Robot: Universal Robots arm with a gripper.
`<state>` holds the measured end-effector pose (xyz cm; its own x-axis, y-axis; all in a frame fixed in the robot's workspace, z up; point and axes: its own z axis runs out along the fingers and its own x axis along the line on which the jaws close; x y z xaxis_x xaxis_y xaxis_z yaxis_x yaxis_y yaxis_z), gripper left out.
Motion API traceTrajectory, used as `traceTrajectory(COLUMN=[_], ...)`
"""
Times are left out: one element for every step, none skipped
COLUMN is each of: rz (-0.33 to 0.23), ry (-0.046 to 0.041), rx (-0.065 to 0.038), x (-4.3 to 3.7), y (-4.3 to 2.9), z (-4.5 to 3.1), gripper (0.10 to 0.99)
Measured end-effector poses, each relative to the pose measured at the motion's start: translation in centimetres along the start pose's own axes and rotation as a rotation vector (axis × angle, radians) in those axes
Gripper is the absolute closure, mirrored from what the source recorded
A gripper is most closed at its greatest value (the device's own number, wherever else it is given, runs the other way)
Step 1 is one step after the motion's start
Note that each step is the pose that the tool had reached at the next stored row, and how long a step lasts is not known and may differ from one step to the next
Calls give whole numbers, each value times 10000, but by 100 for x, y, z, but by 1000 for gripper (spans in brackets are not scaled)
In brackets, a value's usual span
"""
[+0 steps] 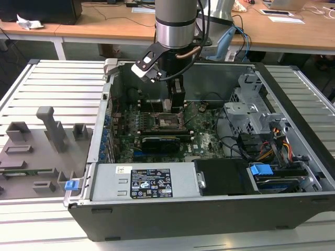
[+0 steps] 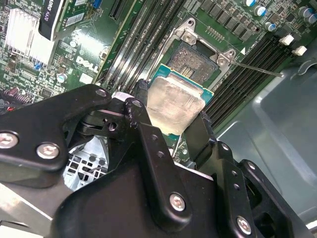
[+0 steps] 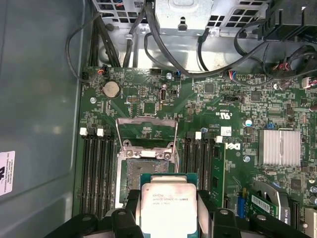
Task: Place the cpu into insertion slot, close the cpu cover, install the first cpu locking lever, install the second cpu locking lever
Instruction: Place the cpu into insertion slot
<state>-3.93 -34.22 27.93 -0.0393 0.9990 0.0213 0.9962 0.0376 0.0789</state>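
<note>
End effector (image 3: 168, 214) is shown clamped on opposite edges of the cpu (image 3: 168, 201), a light, stiff, fragile chip judged best gripped by its sides, which is held close over the open insertion slot (image 3: 143, 173).

1. I see white logo print (image 3: 231, 147) on green flat motherboard (image 3: 198, 99).
2. Black rectangular sticker (image 1: 151, 183) on grey metal PSU box (image 1: 110, 180): marks too small.
3. Silvery-tan square metal cpu (image 3: 168, 208): faint etched txt, illegible.

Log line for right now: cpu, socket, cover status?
gripper: jaws shut on cpu | cpu: held, not yet in socket | socket: empty | cpu cover: open, raised
</note>
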Motion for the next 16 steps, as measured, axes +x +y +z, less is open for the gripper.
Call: traceTrajectory(rz=[0,0,0,0,0,0,1,0,1,1,1,0,1,0,1,0], ry=[0,0,0,0,-1,0,0,0,0,0,0,0,0,0,1,0], rx=[0,0,0,0,0,0,0,0,0,0,0,0,0,0,0,0], x=[0,0,0,0,0,0,0,0,-1,-1,-1,-1,-1,-1,-1,-1], y=[0,-1,-1,-1,-1,-1,-2,-2,-2,-2,-2,-3,-3,-3,-3,-3], z=[3,6,9,13,15,18,22,24,26,28,30,33,35,37,39,41], gripper=[545,545,545,545,545,545,545,545,545,545,545,545,545,545,545,545])
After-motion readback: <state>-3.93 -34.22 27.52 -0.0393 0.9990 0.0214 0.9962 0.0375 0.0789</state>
